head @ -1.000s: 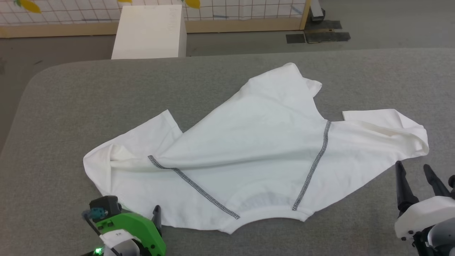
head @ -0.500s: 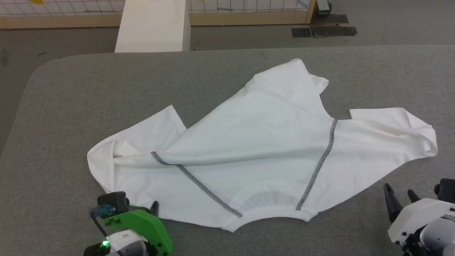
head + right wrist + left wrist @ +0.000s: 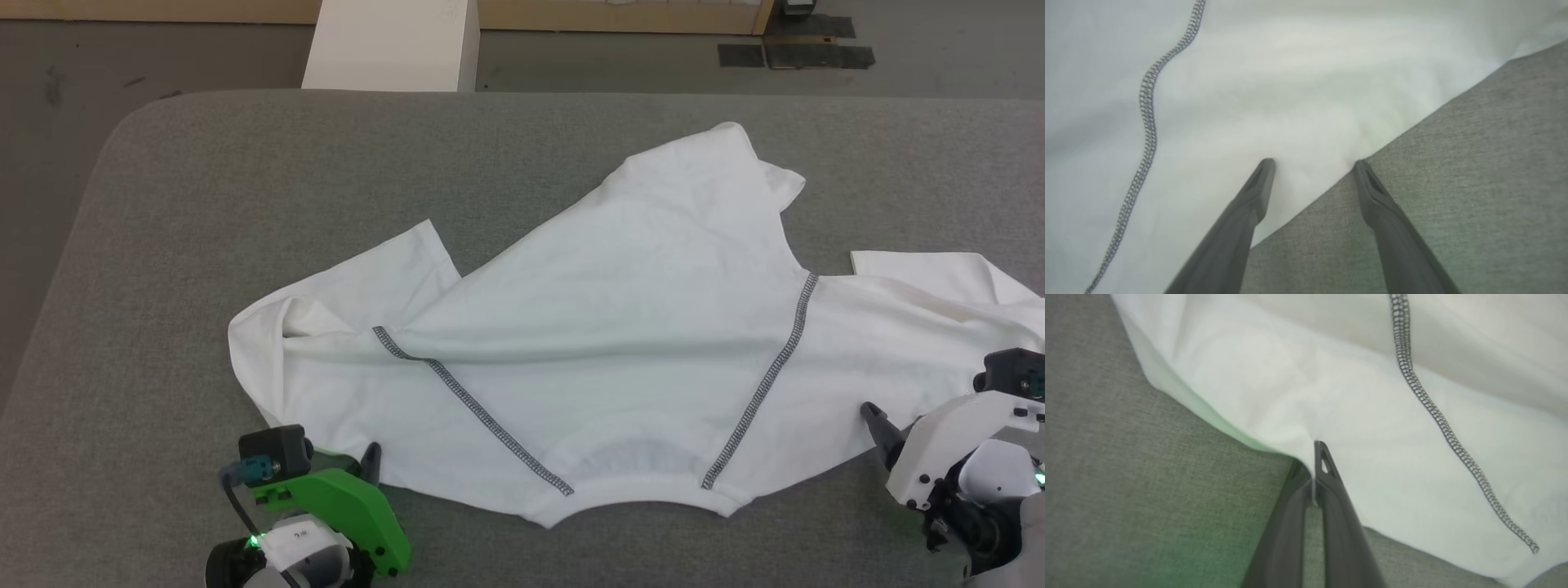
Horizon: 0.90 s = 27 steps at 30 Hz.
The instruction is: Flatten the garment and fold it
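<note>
Flattening in hand: the shirt (image 3: 620,327) lies white and rumpled across the grey worktop (image 3: 204,245), collar (image 3: 645,482) towards the robot, its body drawn up to a peak at the far side, the left sleeve (image 3: 326,327) and right sleeve (image 3: 939,302) looking doubled over; we see the left end effector (image 3: 1310,461) pinched tight on the near edge of the cloth, left of the left zigzag seam (image 3: 1433,412), a thin fold caught between its fingers (image 3: 1331,498); the right end effector (image 3: 1312,163) stands wide at the opposite near edge, one finger over cloth and the other over bare worktop, gripping nothing; whether its tips touch the surface we cannot tell. We judge the step to be the taking of two holds, one each side of the collar, the left made and the right not yet; folding has not begun. The next move, as we read it, calls for the right fingers to sink low enough to get one under the edge and close on a single fold, not a bunch; after that both arms would need to draw apart together, gently, so the soft cloth spreads without slipping from the thin left pinch or dragging new creases into the sleeves.
</note>
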Available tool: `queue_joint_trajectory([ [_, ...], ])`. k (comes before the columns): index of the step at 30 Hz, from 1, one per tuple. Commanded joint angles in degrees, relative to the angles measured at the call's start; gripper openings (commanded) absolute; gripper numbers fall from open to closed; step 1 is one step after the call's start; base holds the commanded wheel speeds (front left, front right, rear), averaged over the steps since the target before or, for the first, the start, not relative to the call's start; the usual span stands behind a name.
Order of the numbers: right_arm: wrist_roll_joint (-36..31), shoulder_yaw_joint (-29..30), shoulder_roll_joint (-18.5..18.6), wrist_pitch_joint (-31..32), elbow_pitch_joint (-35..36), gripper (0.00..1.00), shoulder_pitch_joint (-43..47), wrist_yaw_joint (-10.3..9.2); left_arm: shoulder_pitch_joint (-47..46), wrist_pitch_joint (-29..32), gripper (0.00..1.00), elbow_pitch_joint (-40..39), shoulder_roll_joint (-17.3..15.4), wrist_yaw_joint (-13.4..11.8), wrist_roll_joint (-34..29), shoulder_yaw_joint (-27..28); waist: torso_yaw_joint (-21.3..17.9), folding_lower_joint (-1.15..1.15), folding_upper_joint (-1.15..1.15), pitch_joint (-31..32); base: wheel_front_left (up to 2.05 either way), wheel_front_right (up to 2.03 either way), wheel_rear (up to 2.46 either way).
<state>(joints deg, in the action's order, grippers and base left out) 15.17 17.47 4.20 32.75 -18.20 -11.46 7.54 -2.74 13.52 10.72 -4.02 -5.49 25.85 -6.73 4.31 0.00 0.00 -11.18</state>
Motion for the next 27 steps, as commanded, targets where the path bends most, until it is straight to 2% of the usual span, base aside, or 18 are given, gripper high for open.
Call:
queue_joint_trajectory([
  [1,0.4,-1.5,-1.3,2.2,-1.6,1.00,0.6,-0.05,-0.8,-0.3,0.00,0.4,-0.1,0.3,0.1,0.0,0.3,0.00,0.00,-0.3,0.00,0.00,0.00],
  [2,0.5,-1.9,-1.3,2.9,-1.2,0.38,0.6,-0.05,-0.8,-0.4,0.00,0.5,-0.1,0.3,0.1,0.0,0.3,0.00,0.00,-0.4,0.00,0.00,0.00],
  [3,0.4,-2.2,-1.3,3.1,-0.7,0.23,0.7,-0.05,-0.9,-0.5,0.00,0.6,-0.2,0.4,0.2,0.0,0.3,0.00,0.00,-0.4,0.00,0.00,0.00],
  [4,0.4,-2.5,-1.3,3.3,-0.1,0.00,0.9,-0.05,-1.0,-0.6,0.00,0.8,-0.2,0.5,0.3,-0.1,0.3,0.00,0.00,-0.4,0.00,0.00,0.00],
  [11,1.0,-4.1,-1.3,3.6,3.8,0.00,2.4,-0.05,-0.7,-0.8,0.00,0.6,-0.4,0.4,0.5,-0.3,-0.4,0.00,0.00,0.2,0.00,0.00,0.00],
  [15,0.9,-4.1,-1.3,2.5,7.1,0.00,3.4,-0.05,-0.6,-2.4,0.00,-0.4,-0.5,1.2,1.0,0.0,-0.8,0.00,0.00,1.4,0.00,0.00,0.00],
  [21,0.6,-2.9,-1.3,3.4,16.3,0.00,5.9,-0.05,-2.0,-3.6,0.00,-5.7,-0.6,5.0,5.0,0.9,-1.0,0.00,0.00,3.6,0.00,0.00,0.00],
  [24,-0.5,-2.7,-1.3,6.4,23.9,0.00,6.6,-0.05,-4.0,-1.6,0.00,-10.9,-1.1,7.4,8.5,1.4,-1.4,0.00,0.00,4.4,0.00,0.00,0.00],
  [27,-1.9,-3.7,0.2,10.3,31.1,0.00,5.5,-0.05,-7.2,2.4,0.00,-16.9,-2.7,8.6,10.8,1.4,-2.1,0.00,0.00,4.8,0.00,0.00,0.00],
])
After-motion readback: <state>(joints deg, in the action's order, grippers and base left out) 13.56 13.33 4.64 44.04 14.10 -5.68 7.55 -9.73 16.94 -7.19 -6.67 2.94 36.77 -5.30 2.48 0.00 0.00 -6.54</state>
